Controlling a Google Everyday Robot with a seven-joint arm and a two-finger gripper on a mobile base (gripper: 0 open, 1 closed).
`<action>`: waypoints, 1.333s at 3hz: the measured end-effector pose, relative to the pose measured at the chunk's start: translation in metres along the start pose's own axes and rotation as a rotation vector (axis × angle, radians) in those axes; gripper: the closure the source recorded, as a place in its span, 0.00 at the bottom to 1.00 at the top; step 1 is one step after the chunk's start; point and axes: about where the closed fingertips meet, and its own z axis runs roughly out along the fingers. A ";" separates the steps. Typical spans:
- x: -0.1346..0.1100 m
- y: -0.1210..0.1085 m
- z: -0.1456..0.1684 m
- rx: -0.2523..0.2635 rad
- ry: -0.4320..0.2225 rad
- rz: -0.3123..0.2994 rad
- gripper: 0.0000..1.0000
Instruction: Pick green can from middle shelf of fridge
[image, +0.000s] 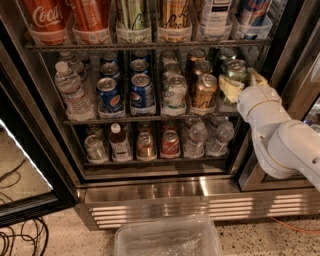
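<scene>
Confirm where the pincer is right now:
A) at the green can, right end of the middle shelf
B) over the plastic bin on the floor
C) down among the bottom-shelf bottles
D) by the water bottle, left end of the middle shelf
A: the pincer sits right at the green can, at the right end of the middle shelf.
</scene>
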 end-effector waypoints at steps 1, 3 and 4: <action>-0.034 0.007 -0.008 -0.089 -0.094 0.057 1.00; -0.057 0.038 -0.040 -0.342 -0.057 0.170 1.00; -0.057 0.056 -0.058 -0.465 0.044 0.193 1.00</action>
